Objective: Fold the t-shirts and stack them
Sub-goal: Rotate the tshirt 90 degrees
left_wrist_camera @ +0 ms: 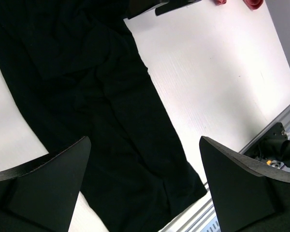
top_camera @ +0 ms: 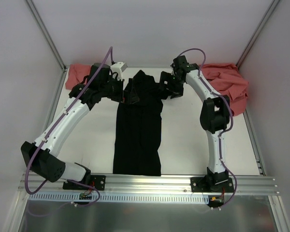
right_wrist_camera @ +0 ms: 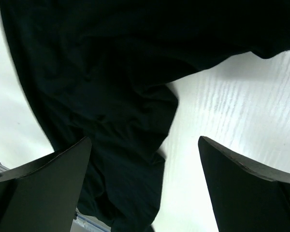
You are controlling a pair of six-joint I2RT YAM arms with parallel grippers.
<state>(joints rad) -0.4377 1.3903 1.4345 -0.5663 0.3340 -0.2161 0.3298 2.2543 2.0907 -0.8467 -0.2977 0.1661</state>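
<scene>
Soft, matt black cloth, creased along its length, makes up the black t-shirt (top_camera: pixel 137 135). The salmon-red t-shirts (top_camera: pixel 229 84) are a similarly dull, rumpled fabric. The white table (top_camera: pixel 188 140) has a matt, finely grained top, while the left arm (top_camera: pixel 67 121) and right arm (top_camera: pixel 200 86) have smooth, faintly glossy white plastic shells over matt black joints, and the rail (top_camera: pixel 150 182) is brushed metal.

Centre t-shirt (top_camera: pixel 137 137): was plain black. Far-corner t-shirts (top_camera: pixel 79 75) (top_camera: pixel 229 83): were salmon-red. Table (top_camera: pixel 183 140): was white. Arms (top_camera: pixel 67 118): were white and black; cables (top_camera: pixel 99 72): purple.
</scene>
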